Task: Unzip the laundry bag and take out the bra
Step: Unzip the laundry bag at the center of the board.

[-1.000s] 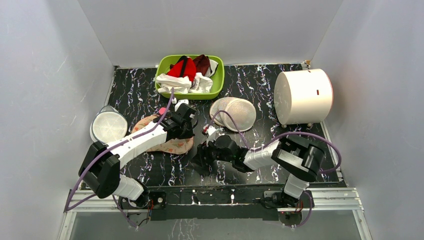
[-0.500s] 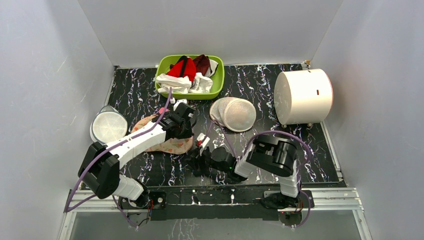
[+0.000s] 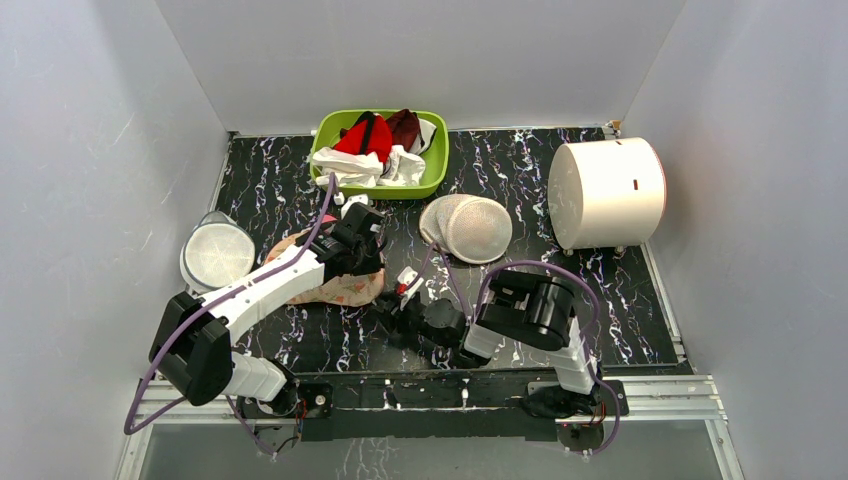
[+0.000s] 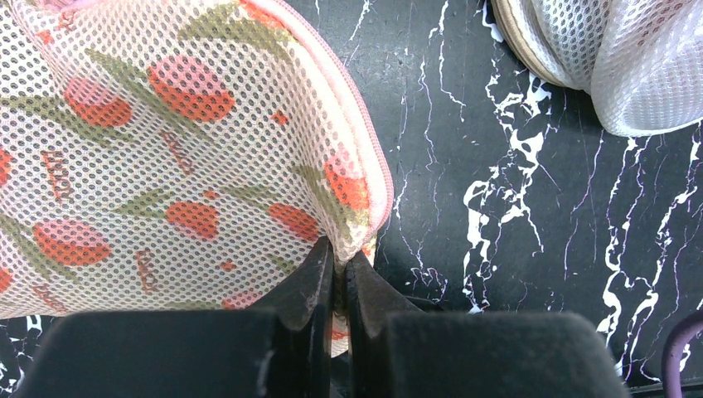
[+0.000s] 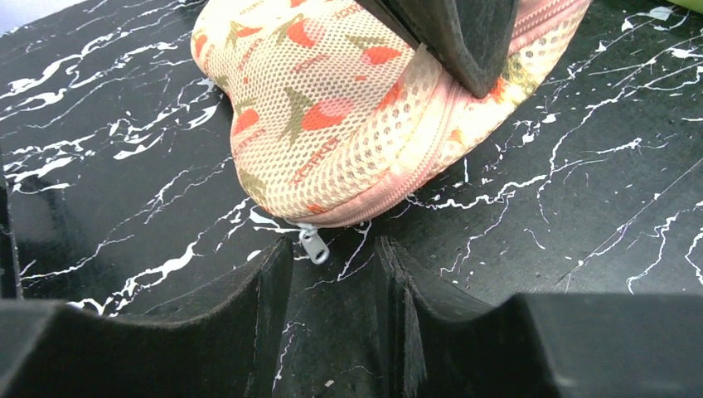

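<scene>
The top view looks down from behind; both wrist views closely frame the laundry bag (image 4: 166, 149).

The left arm stretches forward and inward, its tool (image 4: 340, 259) pinched tight on the edge of the laundry bag (image 4: 166, 149). The right arm is sharply bent and points leftward, its tool (image 5: 332, 253) low over the worktop (image 5: 580, 207), jaws partly apart, gripping nothing.

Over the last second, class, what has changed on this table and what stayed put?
The right arm folded in leftward; the right pincer now sits low before the zipper pull of the bag, jaws narrower but not on it. The left pincer stays shut on the bag's edge. Basket and domes did not move.
</scene>
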